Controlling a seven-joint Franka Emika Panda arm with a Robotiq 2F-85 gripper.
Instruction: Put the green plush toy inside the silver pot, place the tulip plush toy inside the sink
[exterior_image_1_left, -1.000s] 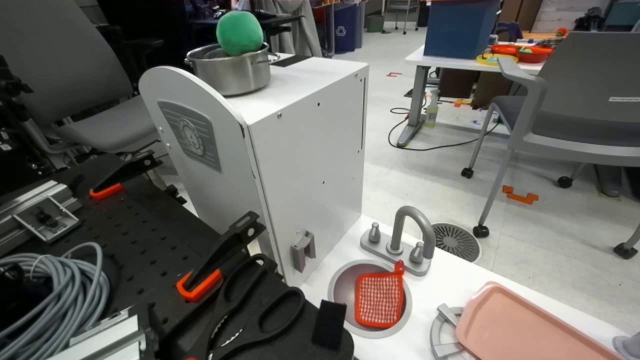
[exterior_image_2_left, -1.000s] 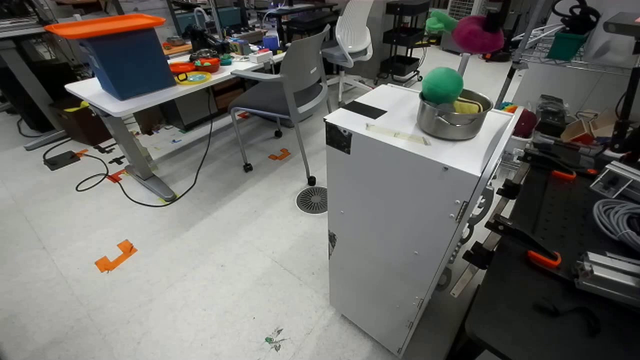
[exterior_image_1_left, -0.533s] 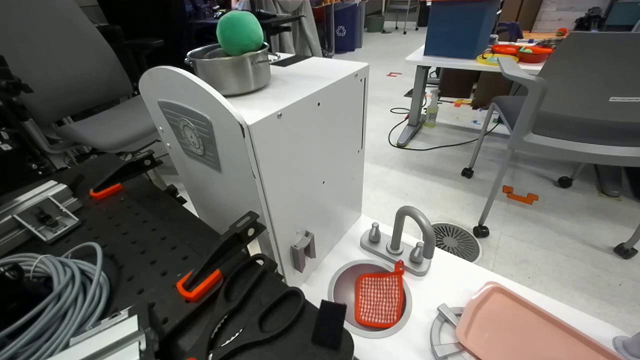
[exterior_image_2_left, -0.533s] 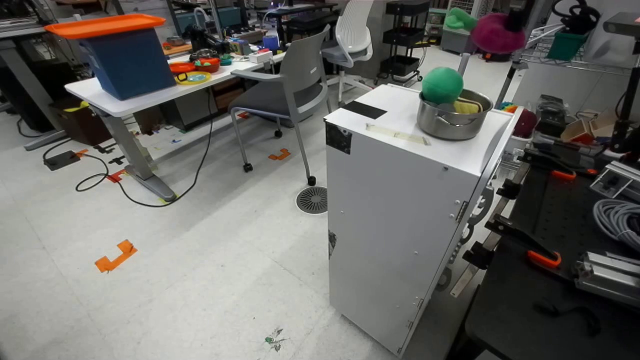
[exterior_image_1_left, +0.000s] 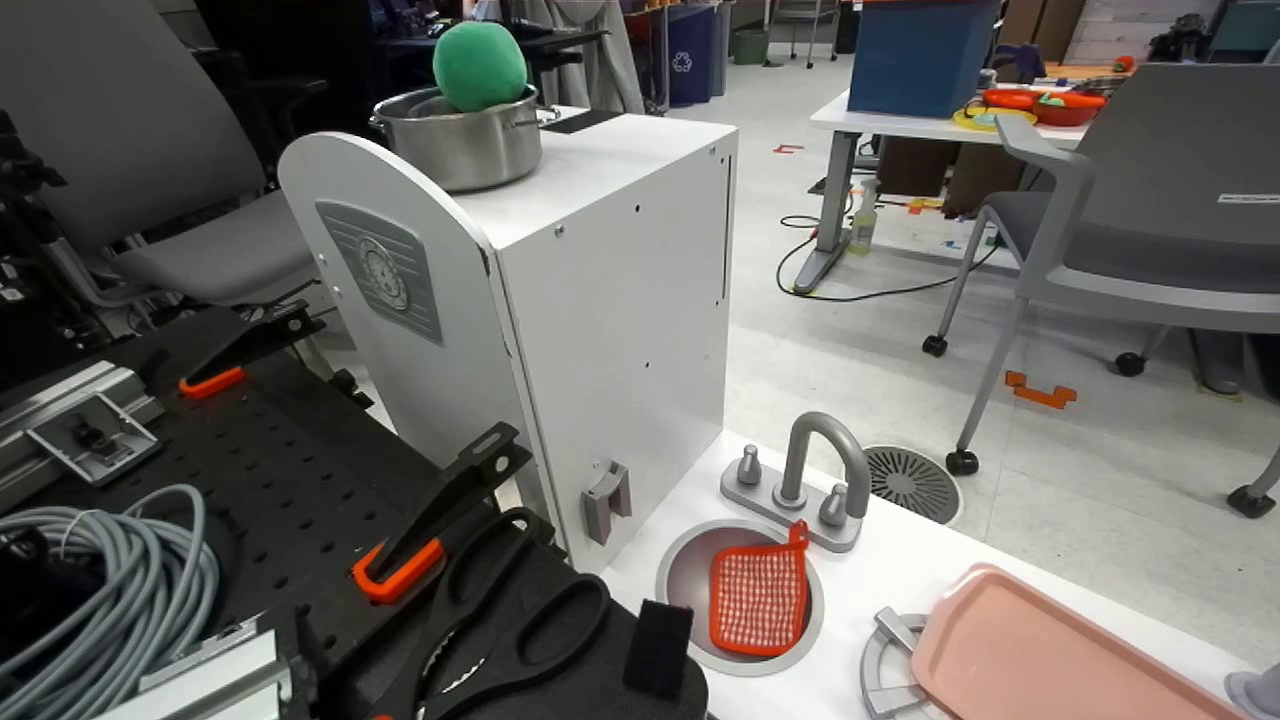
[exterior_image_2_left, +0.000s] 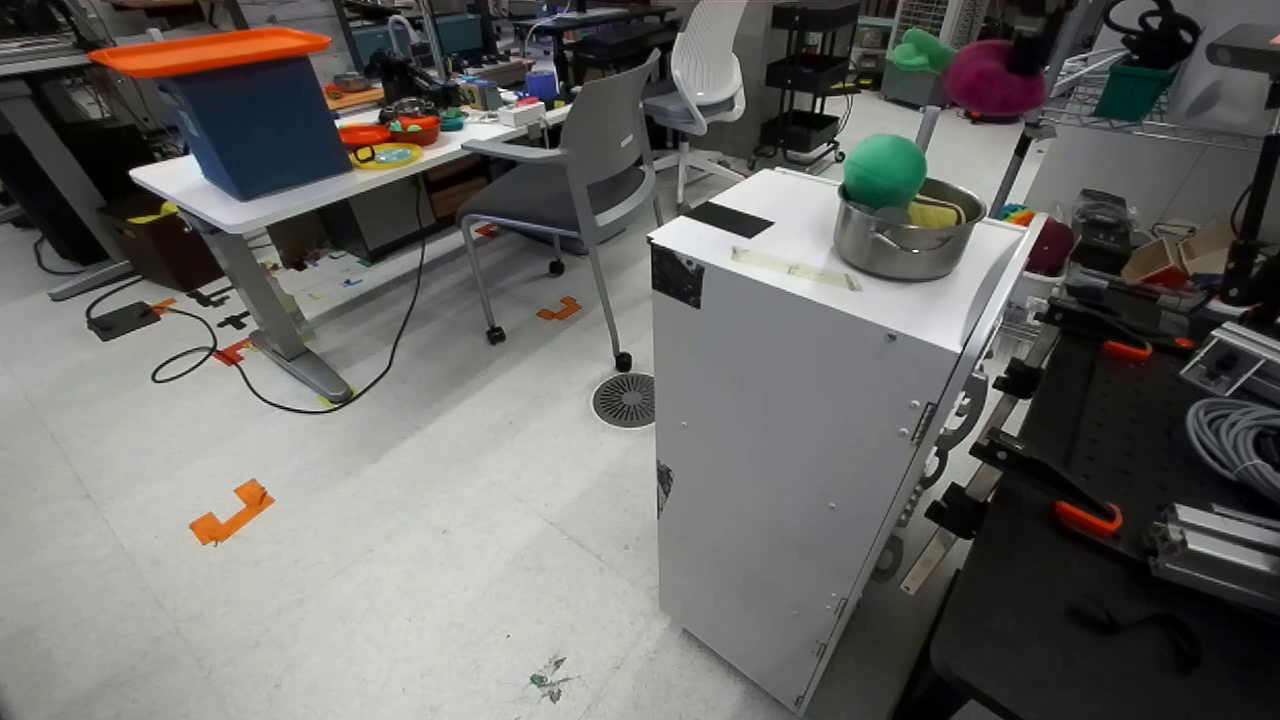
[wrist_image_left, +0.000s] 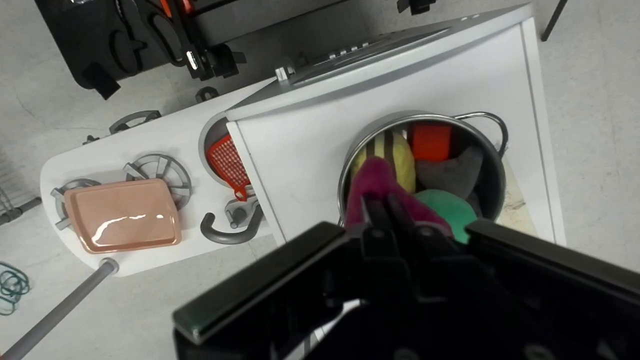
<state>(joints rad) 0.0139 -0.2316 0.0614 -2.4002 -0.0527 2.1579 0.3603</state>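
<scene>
The green plush toy (exterior_image_1_left: 480, 68) rests in the top of the silver pot (exterior_image_1_left: 462, 148), bulging above its rim. Both also show in an exterior view, the ball (exterior_image_2_left: 885, 170) and the pot (exterior_image_2_left: 900, 250), and in the wrist view, the ball (wrist_image_left: 450, 210) and the pot (wrist_image_left: 492, 187). My gripper (wrist_image_left: 382, 202) is shut on the magenta part of the tulip plush toy (wrist_image_left: 372, 177). The tulip plush toy (exterior_image_2_left: 995, 80) hangs in the air above and behind the pot, its green end pointing left. The sink (exterior_image_1_left: 690, 590) holds a red mesh scrubber; the sink (wrist_image_left: 205, 142) is partly hidden in the wrist view.
The pot stands on a tall white cabinet (exterior_image_1_left: 620, 260). It also holds a yellow striped toy (wrist_image_left: 395, 155), a red block (wrist_image_left: 431, 142) and a grey piece (wrist_image_left: 452, 172). A grey faucet (exterior_image_1_left: 830, 440) arches beside the sink. A pink tray (exterior_image_1_left: 1060, 650) lies on the counter.
In an exterior view, the gripper with the tulip plush toy has moved right over the last second, then slightly down. The green ball, pot and sink have not moved.
</scene>
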